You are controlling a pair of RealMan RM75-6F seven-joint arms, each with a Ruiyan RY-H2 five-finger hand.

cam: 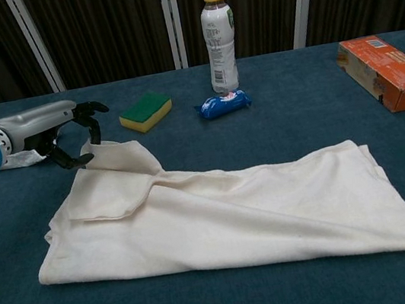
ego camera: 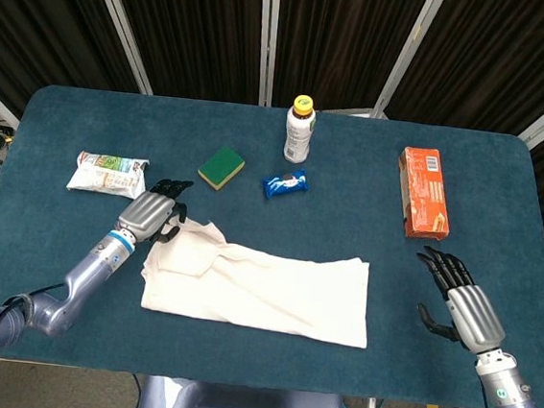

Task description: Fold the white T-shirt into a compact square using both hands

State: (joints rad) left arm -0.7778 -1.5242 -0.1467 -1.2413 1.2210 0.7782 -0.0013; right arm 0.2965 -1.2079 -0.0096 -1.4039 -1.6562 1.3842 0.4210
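Observation:
The white T-shirt (ego camera: 264, 290) (cam: 227, 210) lies folded into a long band across the front middle of the table, with a flap turned over at its left end. My left hand (ego camera: 147, 215) (cam: 56, 129) is at the shirt's far left corner. Its fingertips (cam: 89, 130) and thumb close around a small raised peak of cloth there, while the other fingers stay spread. My right hand (ego camera: 462, 311) hovers with its fingers apart, holding nothing, well to the right of the shirt. It shows only in the head view.
Behind the shirt stand a green-and-yellow sponge (ego camera: 221, 166) (cam: 146, 111), a white bottle with a yellow cap (ego camera: 300, 130) (cam: 219, 37) and a blue snack packet (ego camera: 285, 183) (cam: 223, 104). An orange box (ego camera: 423, 192) (cam: 388, 72) lies at the right, and a snack bag (ego camera: 108, 174) at the left.

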